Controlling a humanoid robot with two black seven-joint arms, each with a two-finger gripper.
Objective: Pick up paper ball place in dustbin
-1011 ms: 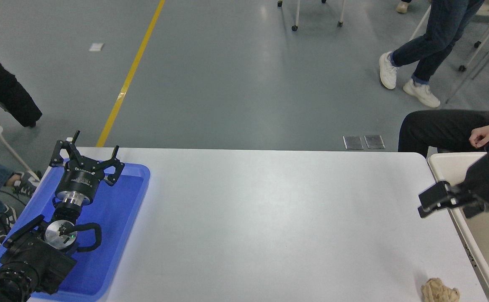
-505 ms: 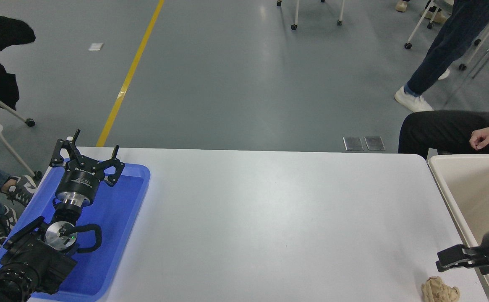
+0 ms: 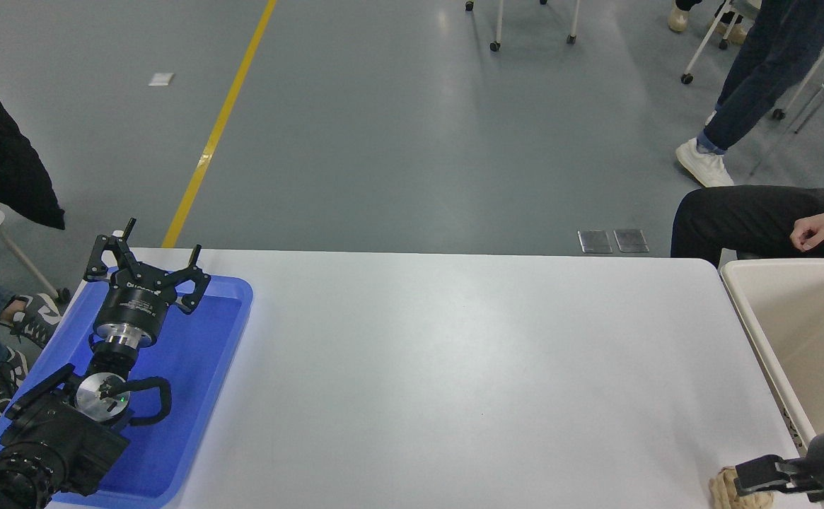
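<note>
The paper ball (image 3: pixel 721 489), a tan crumpled wad, lies at the table's near right corner, partly cut off by the picture's bottom edge. My right gripper (image 3: pixel 762 477) comes in low from the right edge and sits right over the ball, covering its right part. I cannot see whether it touches or holds the ball. The dustbin (image 3: pixel 757 345), a cream-beige tub, stands off the table's right edge, just behind the right arm. My left gripper (image 3: pixel 148 253) is parked, open and empty, over the blue tray at the lower left.
The blue tray (image 3: pixel 199 353) lies at the table's left edge under the left arm. A seated person's leg and hand (image 3: pixel 811 230) are beyond the far right corner, close to the dustbin. Another person walks at the top right.
My right arm has dropped from mid-height beside the dustbin down to the paper ball at the near right corner. The ball has not moved. The left arm has not moved.
</note>
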